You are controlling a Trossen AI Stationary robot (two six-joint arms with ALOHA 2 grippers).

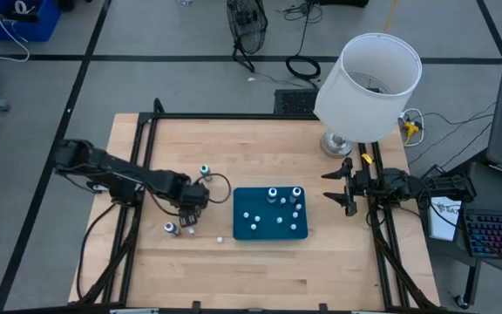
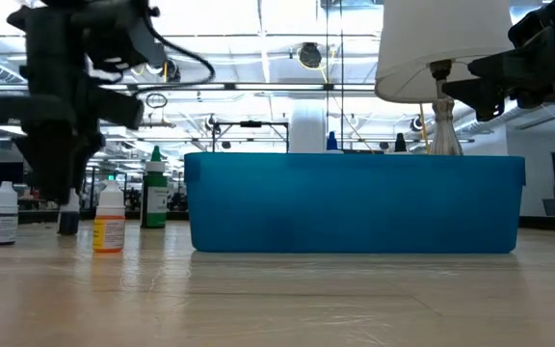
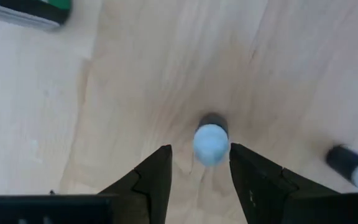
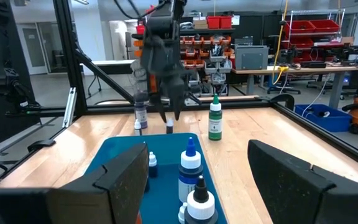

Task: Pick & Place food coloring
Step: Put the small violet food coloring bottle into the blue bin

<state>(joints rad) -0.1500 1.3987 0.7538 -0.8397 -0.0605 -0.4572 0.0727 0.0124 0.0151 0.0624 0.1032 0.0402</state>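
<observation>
Now your left tool [image 3: 199,177] hangs open straight above an upright bottle [image 3: 211,142], its cap just ahead of the fingertips; lower it.

Grey floor [image 1: 172,35], white-shaded lamp [image 1: 369,83], red shelf bins [image 4: 319,28].

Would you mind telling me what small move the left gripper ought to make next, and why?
Probably a short descent, then closing. In the left wrist view the left gripper is open, and a small pale-capped food coloring bottle stands upright just ahead of its fingertips, not yet between them. The low view shows the gripper already close to the table. The right gripper waits open beside the teal tray.
</observation>
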